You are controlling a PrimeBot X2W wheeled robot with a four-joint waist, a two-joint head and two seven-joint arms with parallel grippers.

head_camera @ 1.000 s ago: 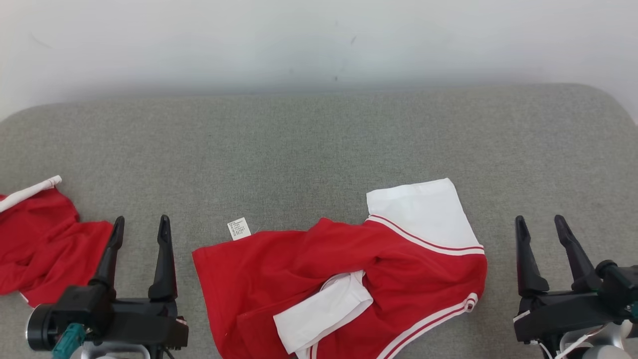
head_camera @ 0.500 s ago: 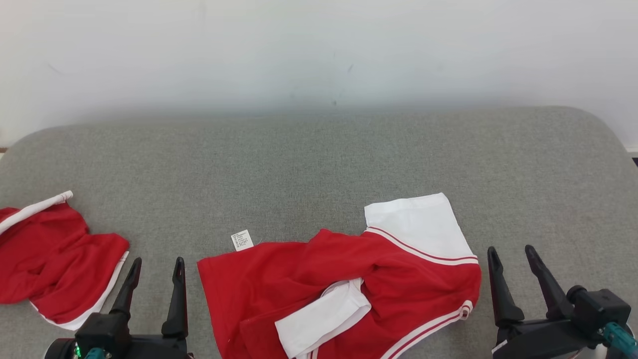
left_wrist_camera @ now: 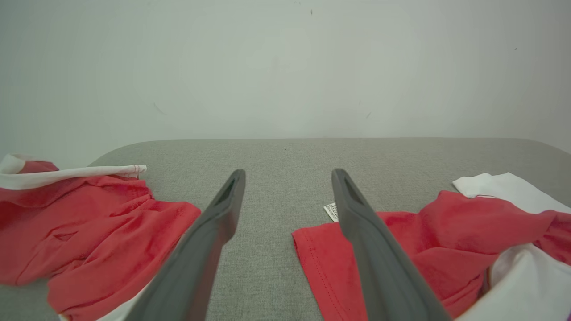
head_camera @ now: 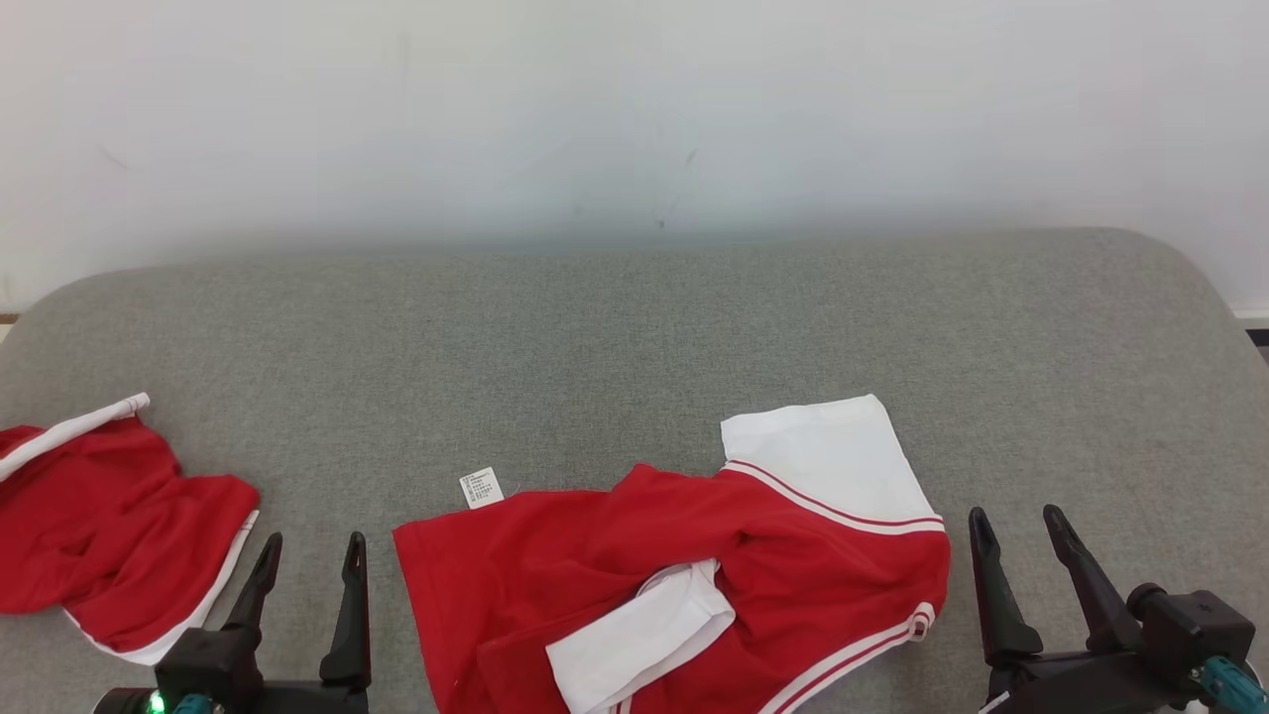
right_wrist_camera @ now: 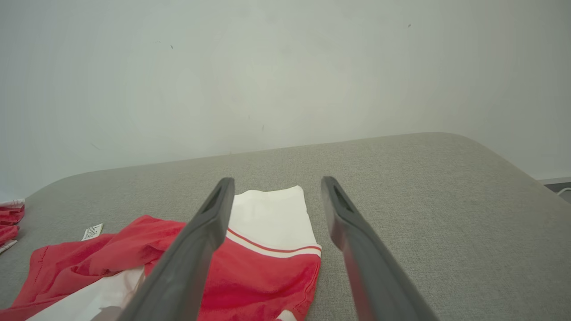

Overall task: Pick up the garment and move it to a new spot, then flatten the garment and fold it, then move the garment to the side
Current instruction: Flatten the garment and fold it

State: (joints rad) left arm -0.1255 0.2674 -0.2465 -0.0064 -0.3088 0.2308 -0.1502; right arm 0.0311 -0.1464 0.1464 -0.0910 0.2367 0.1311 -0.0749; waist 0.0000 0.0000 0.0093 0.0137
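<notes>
A crumpled red and white garment [head_camera: 684, 565] lies at the near middle of the grey cushioned surface [head_camera: 615, 347], a white sleeve at its far right and a small label at its far left corner. It also shows in the left wrist view [left_wrist_camera: 428, 240] and the right wrist view [right_wrist_camera: 250, 263]. My left gripper [head_camera: 312, 543] stands open just left of the garment, holding nothing. My right gripper [head_camera: 1018, 518] stands open just right of it, also holding nothing. Neither touches the cloth.
A second red and white garment [head_camera: 109, 535] lies bunched at the left edge of the surface, left of my left gripper. A pale wall [head_camera: 634, 109] rises behind the surface. The surface's rounded right end [head_camera: 1210, 297] drops off beyond my right gripper.
The head camera has tilted up, so both garments and both grippers sit lower in the picture and more wall shows. The garments lie as before, and both grippers stay open.
</notes>
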